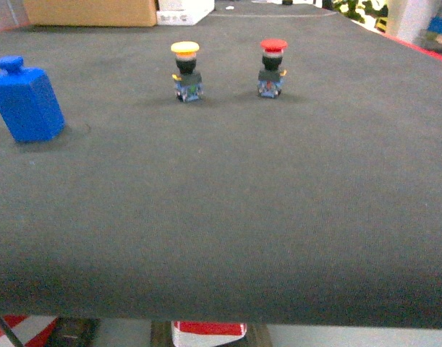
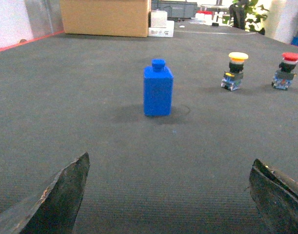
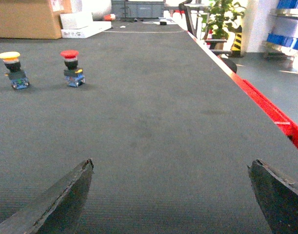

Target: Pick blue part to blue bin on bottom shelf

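The blue part [image 1: 25, 101] is a blue block with a small knob on top, standing upright at the far left of the dark table. In the left wrist view the blue part [image 2: 158, 89] stands ahead of my left gripper [image 2: 169, 163], which is open and holds nothing, well short of it. My right gripper [image 3: 170, 163] is open too, over bare table surface. Neither gripper shows in the head view. Blue bins on a shelf show at the upper right of the right wrist view.
A yellow-capped push button [image 1: 186, 71] and a red-capped push button [image 1: 272, 68] stand at the table's back middle. A cardboard box [image 2: 106, 17] and white boxes [image 3: 85, 24] lie beyond. The table's red right edge [image 3: 266, 105] drops to the floor.
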### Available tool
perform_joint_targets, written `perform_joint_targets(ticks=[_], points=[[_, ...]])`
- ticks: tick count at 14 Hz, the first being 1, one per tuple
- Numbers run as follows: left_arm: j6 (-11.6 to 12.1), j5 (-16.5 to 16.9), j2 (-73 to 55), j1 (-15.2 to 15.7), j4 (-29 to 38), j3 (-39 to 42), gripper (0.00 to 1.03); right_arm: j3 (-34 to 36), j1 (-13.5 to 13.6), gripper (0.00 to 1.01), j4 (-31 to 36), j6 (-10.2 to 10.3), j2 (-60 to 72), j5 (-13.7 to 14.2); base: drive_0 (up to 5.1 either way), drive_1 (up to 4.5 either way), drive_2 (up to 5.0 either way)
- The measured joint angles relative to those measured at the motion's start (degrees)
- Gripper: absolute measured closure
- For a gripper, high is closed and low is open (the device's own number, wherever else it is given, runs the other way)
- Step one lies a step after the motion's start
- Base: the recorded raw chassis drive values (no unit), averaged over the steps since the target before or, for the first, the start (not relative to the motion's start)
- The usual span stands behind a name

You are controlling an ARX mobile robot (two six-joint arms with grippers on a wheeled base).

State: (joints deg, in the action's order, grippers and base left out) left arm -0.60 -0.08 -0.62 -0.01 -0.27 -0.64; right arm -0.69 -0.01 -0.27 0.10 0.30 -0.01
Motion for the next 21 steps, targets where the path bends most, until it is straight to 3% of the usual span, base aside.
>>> perform_joint_targets(ticks=[16, 17, 18, 19, 20, 21], points=[[0.02, 0.07, 0.00, 0.00, 0.00, -0.02, 0.05, 0.00, 0.00, 0.03, -0.02, 0.04, 0.02, 0.00, 0.0, 0.00, 0.0], [-0.61, -1.90, -0.55, -0.79, -2.58, -0.59, 0.05, 0.00, 0.00, 0.03, -0.02, 0.04, 0.02, 0.02, 0.0, 0.00, 0.0], [-2.62, -8.57, -7.32, -3.02, -3.45, -1.81, 0.05, 0.00, 0.00, 0.03, -0.04, 0.09, 0.02, 0.07, 0.0, 0.00, 0.0], [-3.52, -11.19, -16.63, -2.91, 3.43, -1.73, 0.05, 0.00, 0.00, 0.03, 0.09, 0.04, 0.02, -0.02, 0.0, 0.00, 0.0], [-3.50, -11.72, -26.53, -2.97, 13.88, -1.81, 0.05, 0.00, 0.00, 0.03, -0.04, 0.04, 0.02, 0.00, 0.0, 0.00, 0.0], [-3.21, -9.66, -39.63, -3.30, 25.53, -3.63, 0.05, 0.00, 0.00, 0.03, -0.04, 0.04, 0.02, 0.00, 0.0, 0.00, 0.0]])
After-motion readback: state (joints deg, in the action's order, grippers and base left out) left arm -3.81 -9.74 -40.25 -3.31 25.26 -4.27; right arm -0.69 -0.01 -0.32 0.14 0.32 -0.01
